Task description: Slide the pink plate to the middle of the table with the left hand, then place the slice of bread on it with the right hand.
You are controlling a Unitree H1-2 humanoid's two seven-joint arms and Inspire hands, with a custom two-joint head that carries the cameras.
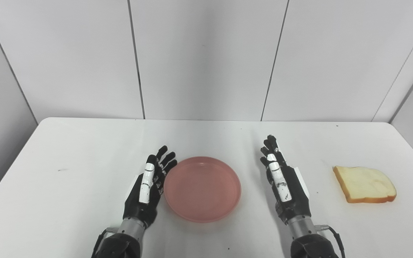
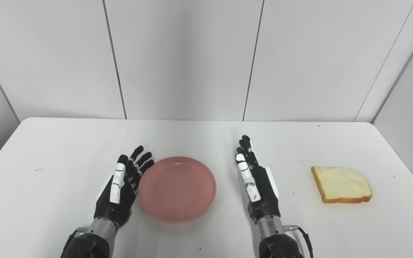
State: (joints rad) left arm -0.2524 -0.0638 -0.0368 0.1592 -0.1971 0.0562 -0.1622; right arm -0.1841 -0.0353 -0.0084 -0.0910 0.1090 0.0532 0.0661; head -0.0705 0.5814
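The fingers [image 1: 163, 159] of the black-and-white left hand [image 1: 148, 188] are spread straight, holding nothing, edge-on right against the left rim of the round, shallow pink plastic plate [image 1: 202, 188]; I can't tell whether they actually touch it. The matching right hand [image 1: 281, 181] stands open too, empty, well apart from the plate.

The plate sits about mid-table and has nothing in it. The tan-crusted slice of white bread [image 1: 365, 184] lies flat far out to the right on the white table [image 1: 66, 150].

Risks, as I see it: a further nudge could push the plate past centre, and soft bread lying flat may crumple or slip when pinched.
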